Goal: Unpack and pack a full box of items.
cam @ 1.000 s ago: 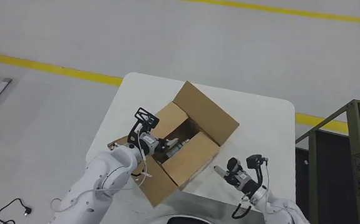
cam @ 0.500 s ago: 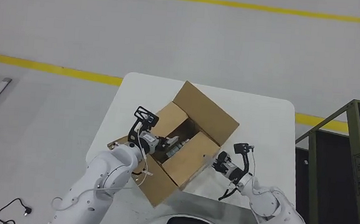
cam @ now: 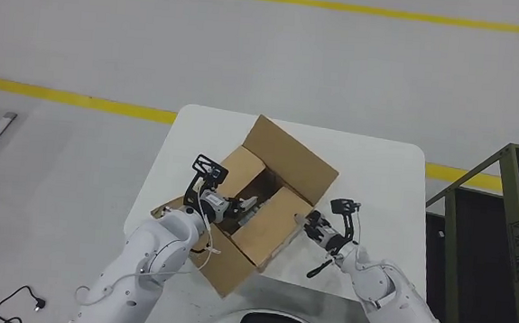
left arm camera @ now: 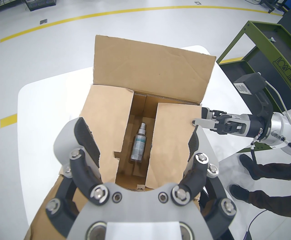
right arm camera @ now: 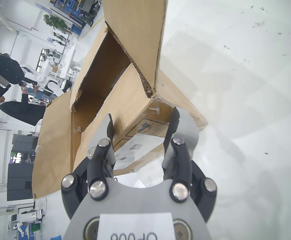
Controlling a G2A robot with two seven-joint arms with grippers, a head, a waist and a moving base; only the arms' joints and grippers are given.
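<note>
**Item 1, cardboard box** [cam: 282, 163] [left arm camera: 150, 68] [right arm camera: 136, 91]. Stands on the white desk [cam: 376, 170] [left arm camera: 45, 102] [right arm camera: 227, 91], set at an angle to the desk's edges. The top is partly open.
- Far long flap [left arm camera: 154, 66]: raised and leaning away from the opening.
- Two short flaps [left arm camera: 106, 113] [left arm camera: 175, 136]: lying roughly level over the opening, with a narrow gap between them.
- Near long flap [cam: 225, 268]: folded outward and down, past the desk's front edge.

**Item 2, spray bottle** [left arm camera: 138, 147]. Clear body, pale label, pump top. It lies on its side on the box floor, seen through the gap between the short flaps. Its nozzle end points toward the box's far wall.

**Item 3, left gripper** [cam: 229, 206] [left arm camera: 137, 129]. Held above the box's near end. The fingers are spread wide, though much less far apart than the box is wide, and nothing is held between them.

**Item 4, right gripper** [cam: 309, 228] [left arm camera: 200, 121] [right arm camera: 143, 123]. Sits at the box's right side. The fingers are apart and hold nothing. From its own wrist view, the labelled side wall of the box shows between them. From the left wrist view, one fingertip [left arm camera: 196, 121] sits at the outer edge of the right short flap. Whether it touches the flap cannot be told.

**Item 5, green metal frame** [cam: 510, 206] [left arm camera: 250, 45]. Stands on the floor well to the right of the box, beyond the desk.

**Item 6, yellow floor line** [cam: 65, 96]. Runs across the floor beyond the box's far side.
</note>
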